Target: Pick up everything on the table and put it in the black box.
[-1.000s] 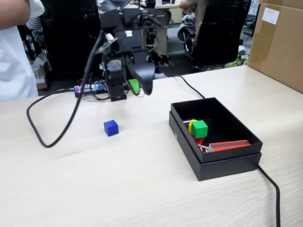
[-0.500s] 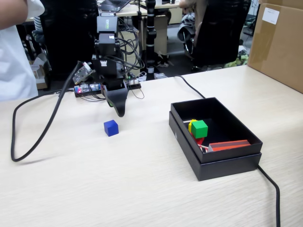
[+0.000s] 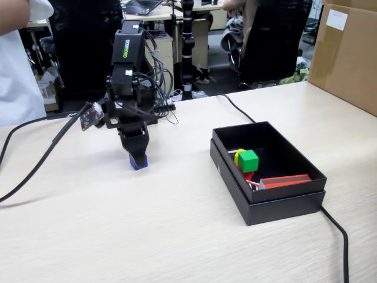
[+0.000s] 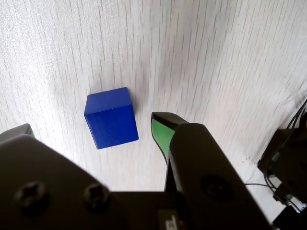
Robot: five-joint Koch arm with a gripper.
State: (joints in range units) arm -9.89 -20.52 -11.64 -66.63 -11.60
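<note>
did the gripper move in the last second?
Yes. In the fixed view the gripper went left, away from the black box, and down onto the blue cube.

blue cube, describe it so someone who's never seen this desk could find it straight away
Start at the beige table and find the black box on the fixed view's right. Look left of the box to the gripper: the blue cube sits on bare wood right under it. It is the only cube outside the box; the green cube lies inside.
</note>
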